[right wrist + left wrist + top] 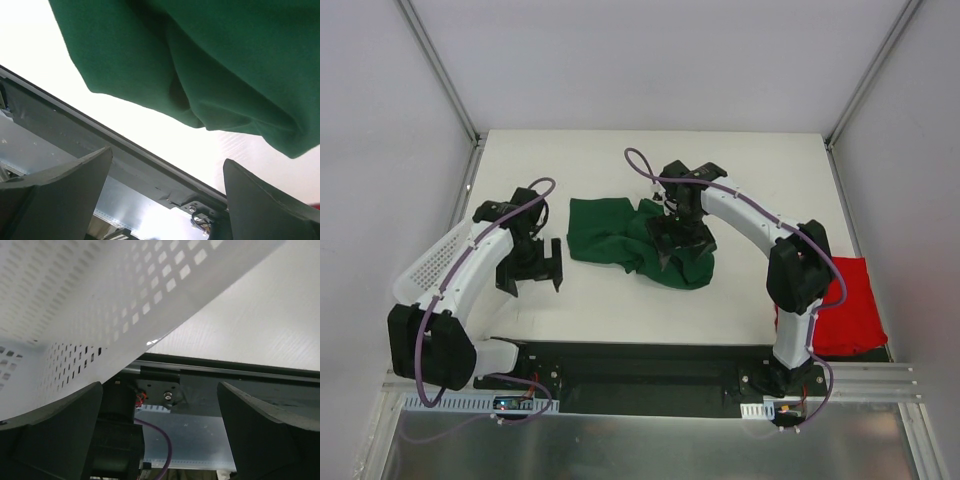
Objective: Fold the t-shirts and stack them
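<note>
Hanging over the crumpled green t-shirt (600, 235), right hand (682, 250) spread open; left hand (533, 280) likewise open, nearby.

Surface (620, 310): white and flat, with pale panels on three sides. A green t-shirt (610, 238) lies on it at centre frame, unfolded; its left part is spread flatter and its right part is bunched. A red t-shirt (855, 300) lies at the lower right of the frame against the surface's right edge, folded flat, well apart from the green one. A black base plate (640, 365) runs along the bottom edge.
</note>
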